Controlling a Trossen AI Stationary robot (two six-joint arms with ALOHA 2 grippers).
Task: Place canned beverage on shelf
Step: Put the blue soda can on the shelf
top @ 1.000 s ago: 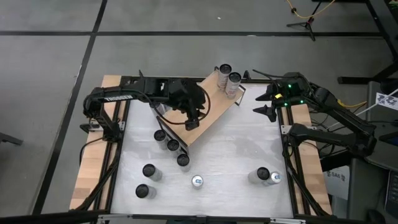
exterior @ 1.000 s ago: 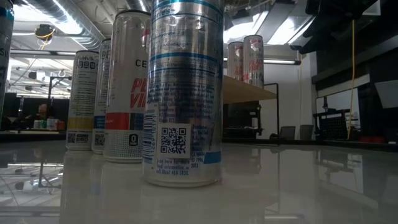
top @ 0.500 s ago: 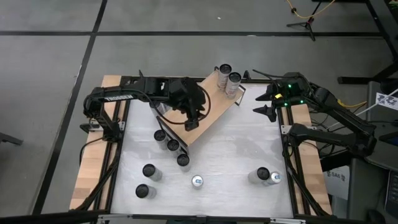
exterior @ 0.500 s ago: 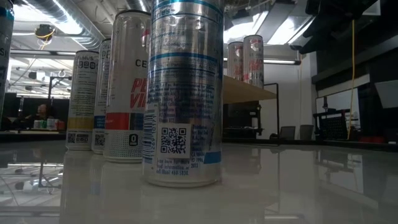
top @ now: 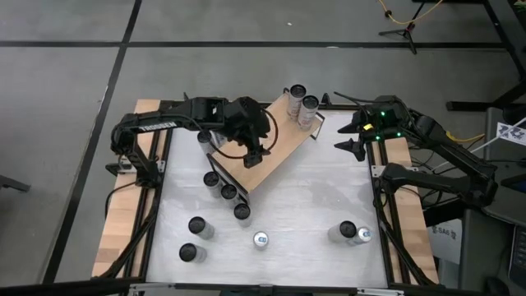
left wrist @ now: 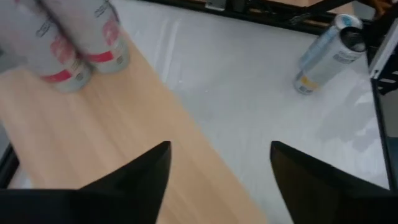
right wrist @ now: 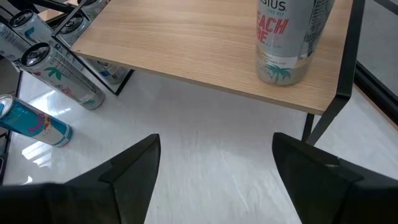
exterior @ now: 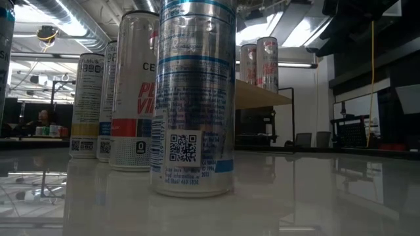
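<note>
Shelf (top: 275, 140) with two cans (top: 302, 107) at its far end.
My left gripper (top: 253, 156) hovers, fingers apart and empty; a swing could topple them.

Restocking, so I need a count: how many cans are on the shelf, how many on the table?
Cans on the shelf: 2
Cans on the white table: at least 9
Total in clear view from above: at least 11

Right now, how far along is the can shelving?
Done: two cans stand at the far end of the shelf. In hand: nothing; the left gripper hovers open and empty over the shelf's near end, and the right gripper waits open at the table's right edge. Left: at least nine cans on the white tabletop.
</note>
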